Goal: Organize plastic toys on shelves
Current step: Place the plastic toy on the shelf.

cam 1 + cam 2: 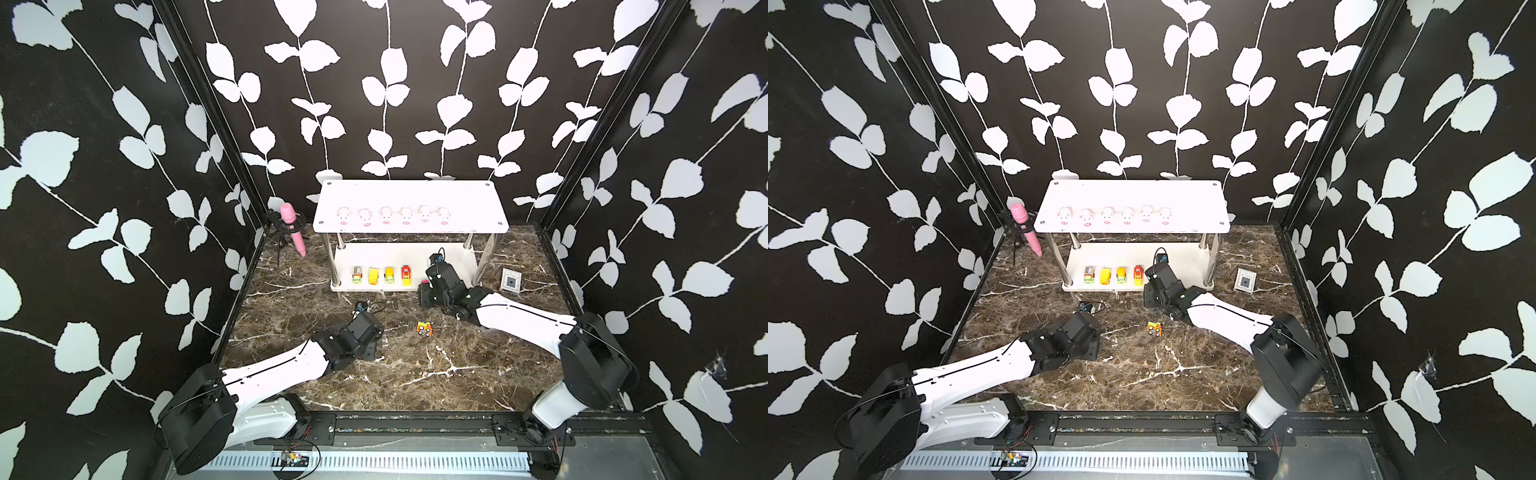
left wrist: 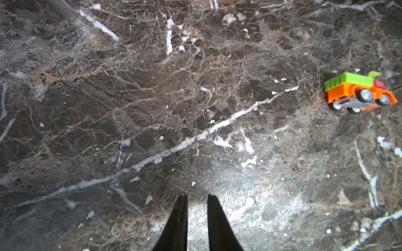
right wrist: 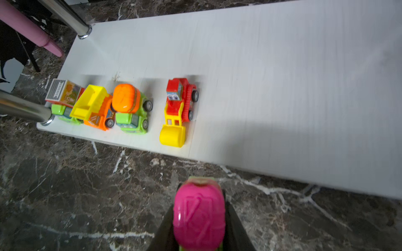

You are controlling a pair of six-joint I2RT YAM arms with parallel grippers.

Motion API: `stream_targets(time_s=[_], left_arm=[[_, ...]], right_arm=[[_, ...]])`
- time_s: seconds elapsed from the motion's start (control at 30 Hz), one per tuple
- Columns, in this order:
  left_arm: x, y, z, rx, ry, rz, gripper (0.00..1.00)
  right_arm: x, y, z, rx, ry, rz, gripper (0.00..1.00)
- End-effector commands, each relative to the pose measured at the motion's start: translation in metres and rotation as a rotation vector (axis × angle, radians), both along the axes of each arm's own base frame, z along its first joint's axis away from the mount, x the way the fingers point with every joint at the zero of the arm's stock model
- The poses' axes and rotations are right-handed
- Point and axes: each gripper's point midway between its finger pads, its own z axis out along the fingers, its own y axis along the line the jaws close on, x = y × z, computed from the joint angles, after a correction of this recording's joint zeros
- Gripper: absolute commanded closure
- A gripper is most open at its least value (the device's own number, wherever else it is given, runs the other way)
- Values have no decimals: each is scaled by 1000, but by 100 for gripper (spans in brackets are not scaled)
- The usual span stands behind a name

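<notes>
Top views: shelves (image 1: 411, 195) stand at the back of the counter (image 1: 415, 374). Six pigs (image 1: 386, 216) sit in a row on the top board, and four vehicles (image 1: 381, 275) are lined up on the lower board (image 1: 1183, 257). An orange-and-green truck (image 1: 1155, 328) lies on the counter between the arms.

Left wrist: left tool (image 2: 196, 196) slightly parted, gripping nothing, above the counter. The orange-and-green truck lies tipped, wheels showing, well apart from it.

Right wrist: right tool (image 3: 201, 195) clamped on a pink vehicle (image 3: 199, 217), over the counter near the lower board's front edge.
</notes>
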Motion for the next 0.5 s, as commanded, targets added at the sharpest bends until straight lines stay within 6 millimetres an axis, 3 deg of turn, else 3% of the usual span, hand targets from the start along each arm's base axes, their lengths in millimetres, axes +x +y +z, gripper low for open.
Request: stream_targets(time_s=[0.0, 0.17, 0.27, 0.3, 0.47], left_arm=[[-3, 8, -2, 4, 1, 19, 80], [-3, 6, -4, -3, 5, 16, 80], [-3, 8, -4, 3, 6, 22, 81], [-3, 8, -5, 8, 6, 23, 81], [-3, 9, -6, 15, 8, 24, 81]], right_arm=[[20, 1, 5, -29, -19, -6, 79], [41, 2, 0, -78, -7, -20, 78], [44, 1, -12, -109, 23, -23, 78], [49, 3, -6, -105, 12, -25, 78], [57, 1, -13, -136, 30, -34, 78]])
